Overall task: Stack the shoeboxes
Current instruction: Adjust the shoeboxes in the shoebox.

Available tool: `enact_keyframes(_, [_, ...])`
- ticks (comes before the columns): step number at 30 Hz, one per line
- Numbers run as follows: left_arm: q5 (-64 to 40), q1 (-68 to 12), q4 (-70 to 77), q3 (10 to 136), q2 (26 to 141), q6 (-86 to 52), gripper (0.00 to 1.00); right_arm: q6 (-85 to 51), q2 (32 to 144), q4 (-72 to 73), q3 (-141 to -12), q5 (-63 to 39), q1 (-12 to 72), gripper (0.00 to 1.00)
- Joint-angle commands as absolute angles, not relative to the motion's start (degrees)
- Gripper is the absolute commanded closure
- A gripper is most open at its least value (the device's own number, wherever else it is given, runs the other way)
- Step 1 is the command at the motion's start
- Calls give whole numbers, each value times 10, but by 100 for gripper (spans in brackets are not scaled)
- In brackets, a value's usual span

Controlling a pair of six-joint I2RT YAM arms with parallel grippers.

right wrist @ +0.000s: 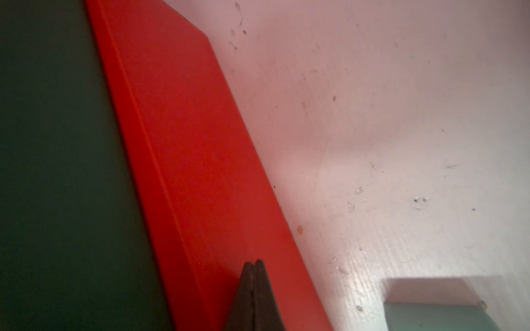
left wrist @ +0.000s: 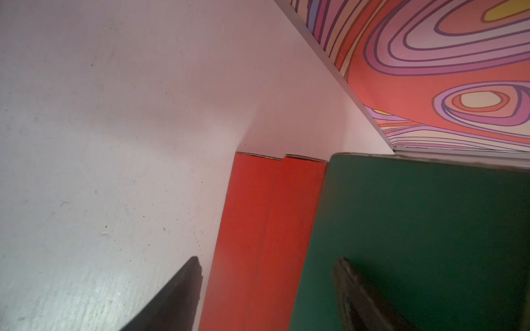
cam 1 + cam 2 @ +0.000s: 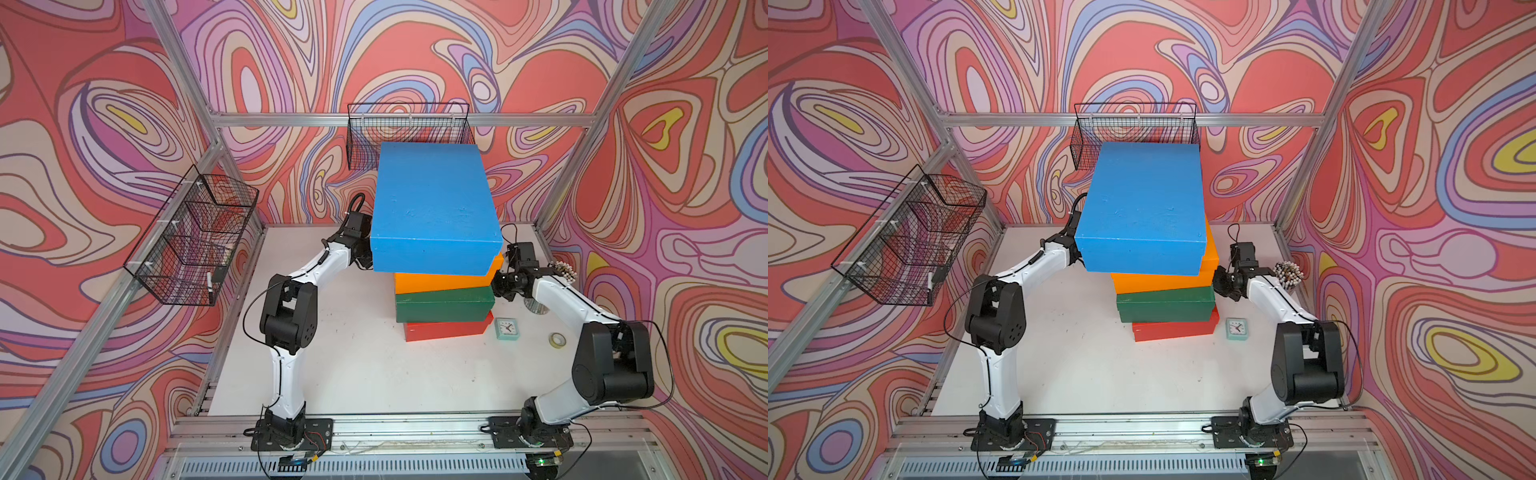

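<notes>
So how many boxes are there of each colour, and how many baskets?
Blue box: 1
Orange box: 1
Green box: 1
Red box: 1
Black wire baskets: 2, one on the side wall and one on the back wall
Total: 6

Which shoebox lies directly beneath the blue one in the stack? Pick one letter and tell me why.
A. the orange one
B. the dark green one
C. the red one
A: in both top views the orange shoebox shows right under the blue shoebox, with the green shoebox below it and the red shoebox at the bottom on the table.
</notes>
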State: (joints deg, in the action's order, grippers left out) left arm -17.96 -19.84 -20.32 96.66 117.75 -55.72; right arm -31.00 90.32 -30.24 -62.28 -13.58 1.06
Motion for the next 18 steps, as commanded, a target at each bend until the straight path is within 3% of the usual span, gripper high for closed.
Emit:
enact_keyframes(1, [-174,-202,-221,973,1166,-551,25,-301,924,-306,-647,-118,-6,100])
enact_keyframes(9, [-163,-202,-212,931,1134,-550,25,-286,967,-295,-692,-115,-54,100])
enact_keyframes(18, [-160,-210,-196,891,1133,-564,25,-305,1012,-230,-666,-163,-1,100])
